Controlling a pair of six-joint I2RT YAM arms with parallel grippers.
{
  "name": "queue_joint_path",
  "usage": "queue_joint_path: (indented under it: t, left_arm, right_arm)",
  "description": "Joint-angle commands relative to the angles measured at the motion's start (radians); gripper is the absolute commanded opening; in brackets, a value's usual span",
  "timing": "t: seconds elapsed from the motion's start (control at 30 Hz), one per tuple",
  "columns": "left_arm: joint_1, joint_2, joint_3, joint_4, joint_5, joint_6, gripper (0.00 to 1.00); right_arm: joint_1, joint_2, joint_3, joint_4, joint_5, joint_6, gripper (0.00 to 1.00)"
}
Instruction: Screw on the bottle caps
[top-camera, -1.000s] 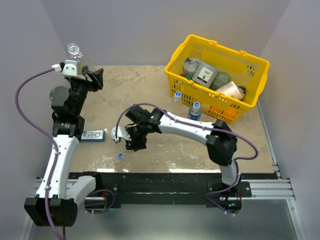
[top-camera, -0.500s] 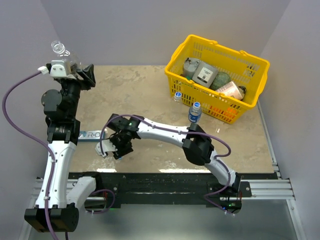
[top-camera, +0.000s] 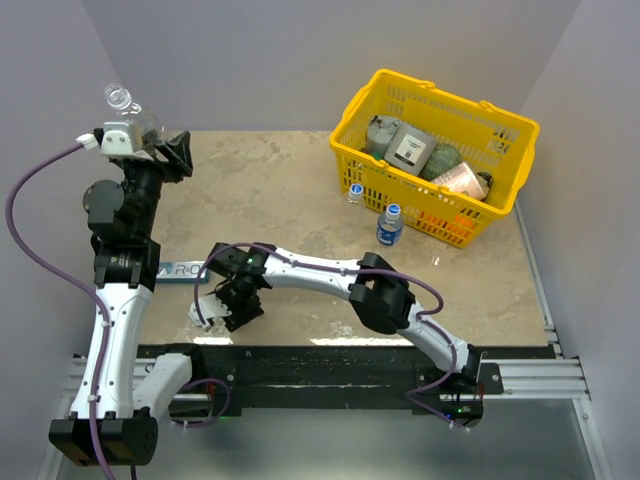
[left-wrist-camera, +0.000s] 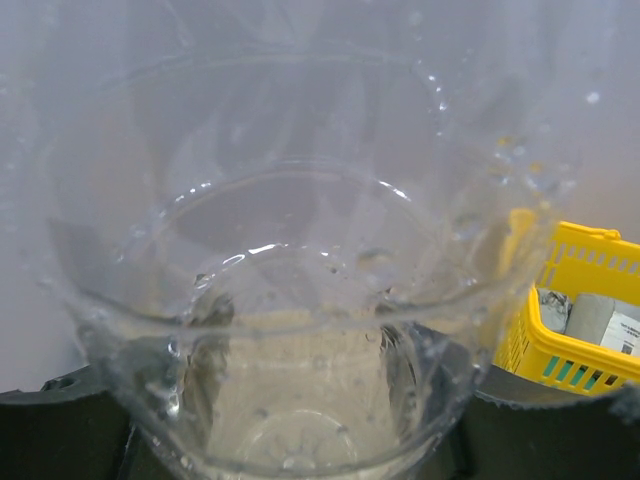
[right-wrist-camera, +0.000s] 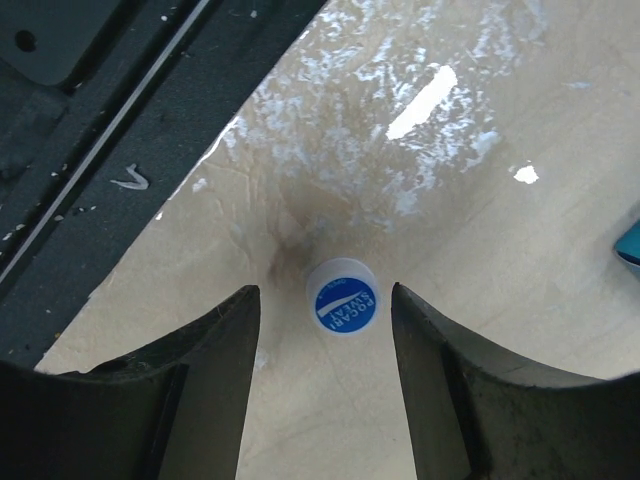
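The table (top-camera: 290, 190) is a mottled beige slab. A yellow basket (top-camera: 455, 97) sits at its far right corner, and just beside it, toward the middle, stand a small bottle (top-camera: 355, 190) and a labelled bottle (top-camera: 390, 226), both capped. A blue-and-white packet (top-camera: 186, 270) lies near the left edge. A bottle cap (right-wrist-camera: 343, 297) lies by the near edge.

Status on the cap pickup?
Left gripper shut on bottle, raised, neck uncapped. Right gripper open over cap; cap flat on table, not gripped. Nothing blocking it.

Robotics lab cell: bare grey walls (top-camera: 300, 60), 2 arms (top-camera: 310, 268) bolted to an aluminium rail (top-camera: 530, 378)
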Motion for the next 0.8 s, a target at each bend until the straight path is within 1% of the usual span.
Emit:
queue_joint_path:
  t: [0.0, 0.1, 0.3, 0.5, 0.77]
  left_arm:
    - [0.006, -0.011, -0.010, 0.035, 0.021, -0.024, 0.00]
    - [0.005, -0.008, -0.014, 0.035, 0.027, -0.033, 0.00]
    - [0.006, -0.005, -0.026, 0.033, 0.028, -0.041, 0.00]
    - [0.006, 0.001, -0.026, 0.027, 0.031, -0.040, 0.00]
    - [0.006, 0.009, -0.035, 0.030, 0.036, -0.047, 0.00]
  right_arm:
    - [-0.004, 0.006, 0.053, 0.048, -0.008, 0.023, 0.58]
    - [-0.011, 0.012, 0.052, 0.042, -0.008, 0.015, 0.56]
    - [-0.018, 0.021, 0.026, 0.031, -0.011, -0.016, 0.55]
    - [-0.018, 0.030, 0.015, 0.054, -0.022, -0.006, 0.50]
    - [-0.021, 0.032, 0.004, 0.039, -0.028, -0.032, 0.50]
